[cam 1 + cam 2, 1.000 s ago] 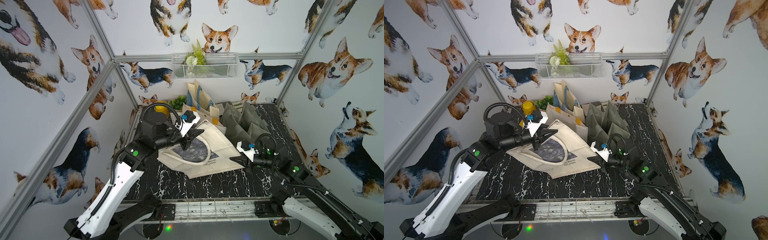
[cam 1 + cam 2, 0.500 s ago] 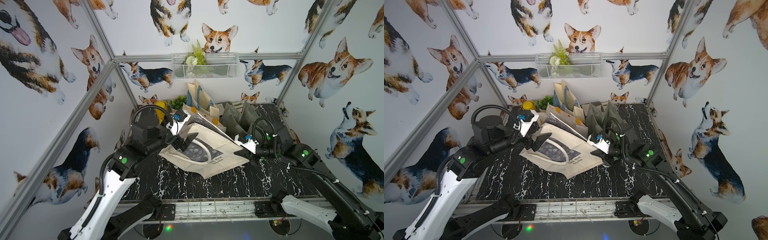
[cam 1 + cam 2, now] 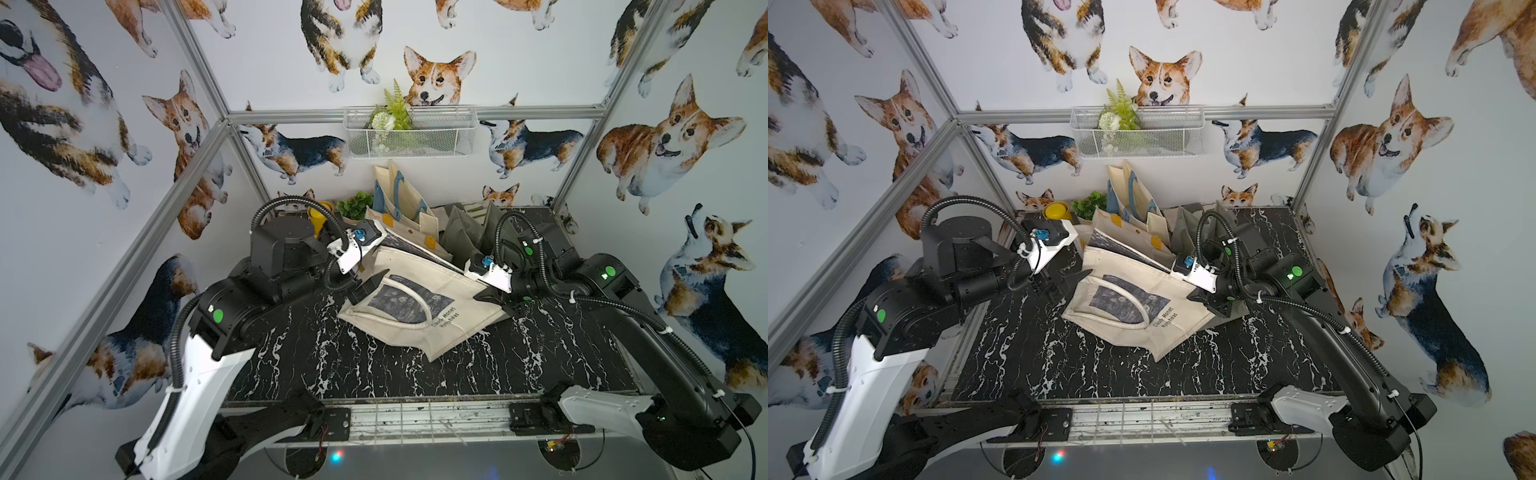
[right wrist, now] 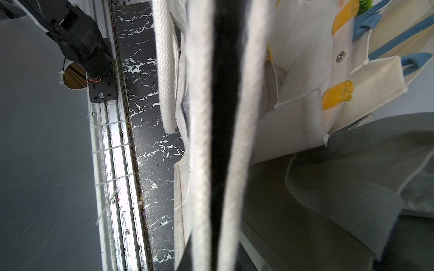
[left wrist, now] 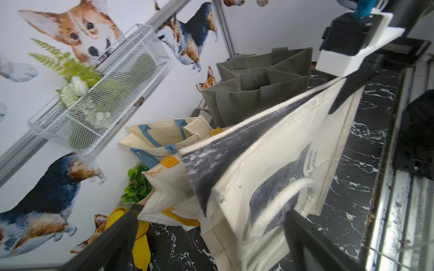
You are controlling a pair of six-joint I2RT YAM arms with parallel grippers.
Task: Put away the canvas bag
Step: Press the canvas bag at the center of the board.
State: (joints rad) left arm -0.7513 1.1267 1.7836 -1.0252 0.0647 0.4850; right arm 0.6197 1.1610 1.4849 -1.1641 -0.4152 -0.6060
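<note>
The canvas bag (image 3: 415,303), likely light and floppy, leans tilted on the table (image 3: 332,365) toward the standing bags (image 3: 415,216) at 12 o'clock, right claw (image 3: 492,301) pinching its 3 o'clock edge, left claw (image 3: 368,286) gaping empty at 9 o'clock; its firmer hems probably suit gripping best

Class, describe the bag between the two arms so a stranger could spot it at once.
On the black marble table, before the row of standing bags at the back, one cream canvas bag lies tilted. Only it bears a dark blue painting print, the words Claude Monet, and white rope handles.
</note>
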